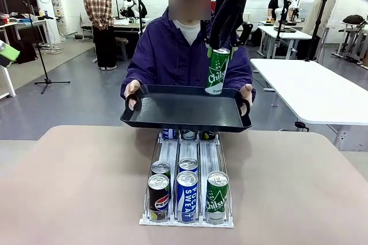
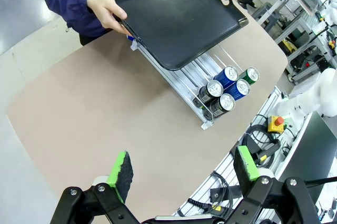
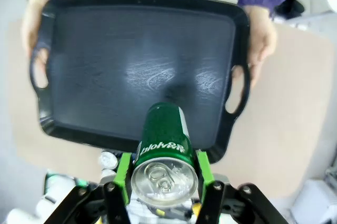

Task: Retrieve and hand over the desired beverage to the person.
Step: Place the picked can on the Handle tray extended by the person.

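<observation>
A: Rack [image 1: 175, 156] up front w/ spare cans, incl. Pepsi can [image 1: 158, 194]. Left gripper [image 2: 183, 174] spread wide, empty, high over table [image 1: 69, 187].
B: Step?
A: Right gripper [image 3: 164, 171] clamps green Chilsung can [image 1: 218, 70] upright above tray [image 1: 172, 110], not touching yet. Lower straight, seat flat, away from rim, then release.
B: Risks?
A: Person [image 1: 167, 55] holds tray by handles, off table; could tilt.

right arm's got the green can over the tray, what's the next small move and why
Probably lower the green can straight down onto the black tray, then open. The right gripper is shut on the can, which hangs upright over a bare part of the tray that the person holds out by both handles.
</observation>
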`<state>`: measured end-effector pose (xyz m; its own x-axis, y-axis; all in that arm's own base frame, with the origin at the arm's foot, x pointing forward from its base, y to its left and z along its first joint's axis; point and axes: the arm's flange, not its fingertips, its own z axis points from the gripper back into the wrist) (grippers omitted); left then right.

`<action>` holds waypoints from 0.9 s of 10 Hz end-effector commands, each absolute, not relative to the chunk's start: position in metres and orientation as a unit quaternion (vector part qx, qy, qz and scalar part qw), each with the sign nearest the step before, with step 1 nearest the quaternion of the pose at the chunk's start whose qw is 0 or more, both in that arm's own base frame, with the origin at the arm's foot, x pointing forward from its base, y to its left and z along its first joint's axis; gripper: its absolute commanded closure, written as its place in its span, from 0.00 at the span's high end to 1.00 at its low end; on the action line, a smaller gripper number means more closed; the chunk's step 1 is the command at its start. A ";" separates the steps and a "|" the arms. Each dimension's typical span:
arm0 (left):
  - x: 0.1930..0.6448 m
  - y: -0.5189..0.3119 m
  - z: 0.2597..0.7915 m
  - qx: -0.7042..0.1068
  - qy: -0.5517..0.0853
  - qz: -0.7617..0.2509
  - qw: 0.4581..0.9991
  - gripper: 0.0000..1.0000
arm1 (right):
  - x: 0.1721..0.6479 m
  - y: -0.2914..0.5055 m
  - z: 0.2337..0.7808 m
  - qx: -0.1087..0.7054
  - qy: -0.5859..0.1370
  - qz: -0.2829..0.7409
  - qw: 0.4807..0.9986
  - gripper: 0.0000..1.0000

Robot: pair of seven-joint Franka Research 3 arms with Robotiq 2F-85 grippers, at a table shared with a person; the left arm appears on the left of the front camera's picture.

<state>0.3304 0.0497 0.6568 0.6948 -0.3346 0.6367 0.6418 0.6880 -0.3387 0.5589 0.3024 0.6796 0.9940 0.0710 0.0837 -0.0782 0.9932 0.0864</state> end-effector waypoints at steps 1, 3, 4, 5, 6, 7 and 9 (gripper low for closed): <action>0.330 0.052 0.658 -0.282 -0.277 -0.284 0.873 1.00 | 0.601 0.321 0.708 0.017 -0.016 0.020 1.000 0.58; 0.330 0.052 0.658 -0.282 -0.277 -0.284 0.873 1.00 | 0.615 0.326 0.700 0.011 -0.003 0.022 1.000 0.58; 0.330 0.052 0.658 -0.282 -0.277 -0.284 0.873 1.00 | 0.620 0.327 0.694 0.010 -0.005 0.026 1.000 0.58; 0.330 0.052 0.658 -0.282 -0.277 -0.284 0.873 1.00 | 0.625 0.330 0.686 0.006 -0.015 0.025 1.000 0.58; 0.330 0.052 0.658 -0.282 -0.277 -0.284 0.873 1.00 | 0.629 0.332 0.680 0.004 -0.024 0.024 0.999 0.58; 0.330 0.052 0.658 -0.282 -0.277 -0.284 0.873 1.00 | 0.632 0.334 0.672 -0.001 -0.024 0.021 0.999 0.58; 0.330 0.052 0.658 -0.282 -0.277 -0.284 0.873 1.00 | 0.637 0.336 0.656 0.000 -0.032 0.025 0.999 0.58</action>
<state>0.3304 0.0497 0.6568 0.6949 -0.3347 0.6365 0.6418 0.6880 -0.3388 0.6051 0.3192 0.6304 0.9977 0.0623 0.0262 -0.0626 0.9980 0.0111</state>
